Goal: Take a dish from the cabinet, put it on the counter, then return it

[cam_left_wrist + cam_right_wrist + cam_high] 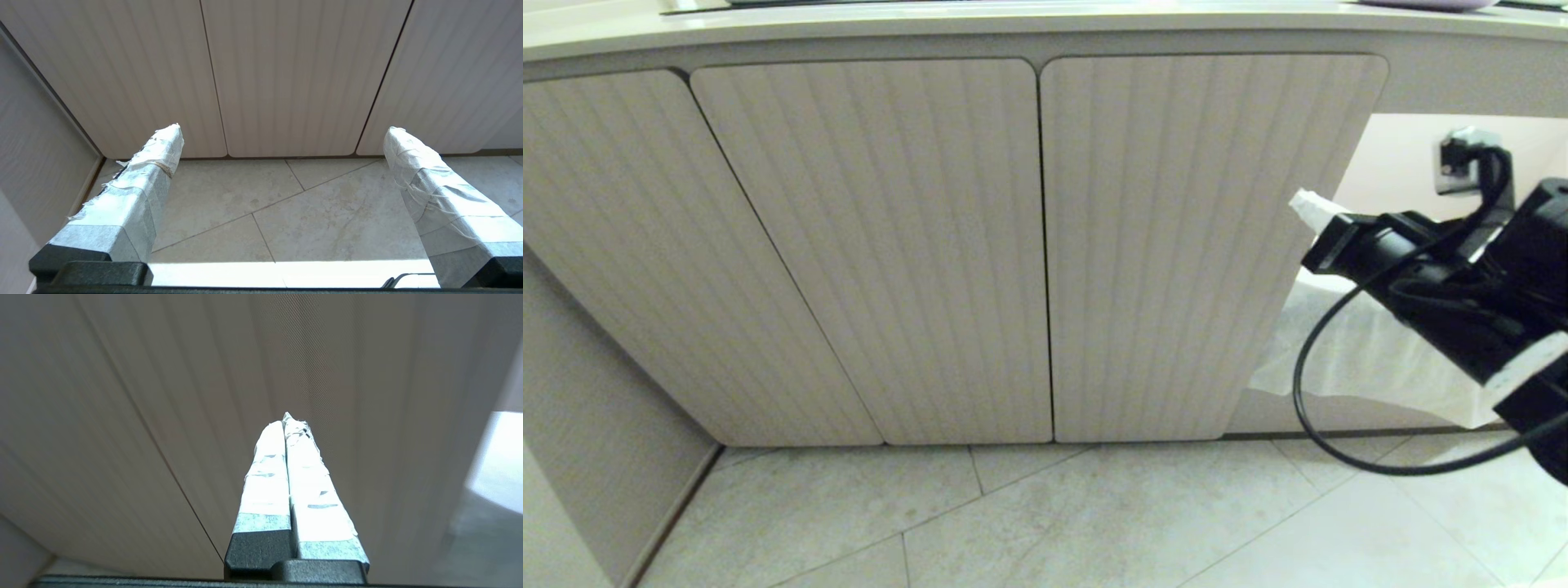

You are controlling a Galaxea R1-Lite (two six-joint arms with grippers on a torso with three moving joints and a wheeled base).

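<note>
Doors shut, nothing out yet: the pale beige cabinet (pixel 1045 245), with its vertically ribbed, round-cornered fronts, presents three closed panels, so by my reading the task is right at its opening step. The dish is nowhere to be seen; I judge it sits behind those doors, though which one cannot be told from here. Everything lies ahead: open a door, lift the plate out, set it on the smooth cream-beige counter (pixel 931 24) whose rounded front edge runs along the top, then put it back. The right gripper (pixel 1308 208) comes in from the right at the outer edge of the rightmost door, its tape-wrapped fingers (pixel 286 457) pressed tight together into a single white wedge, holding nothing, tip aimed at the ribbed surface; whether it touches the panel I cannot say. A black cable (pixel 1307 384) loops down from that arm. The left gripper (pixel 282 143) hangs low with its taped fingers spread wide apart, empty, pointed at the base of the doors and the floor. Textures now: matte fluted wood-grain on the fronts, thin dark seams between them, no handles visible, so that door edge looks the likely purchase. Below, pale stone-look floor tiles (pixel 1094 514) with fine grout lines. To the right, an open niche holds something draped in white cloth (pixel 1372 359).
</note>
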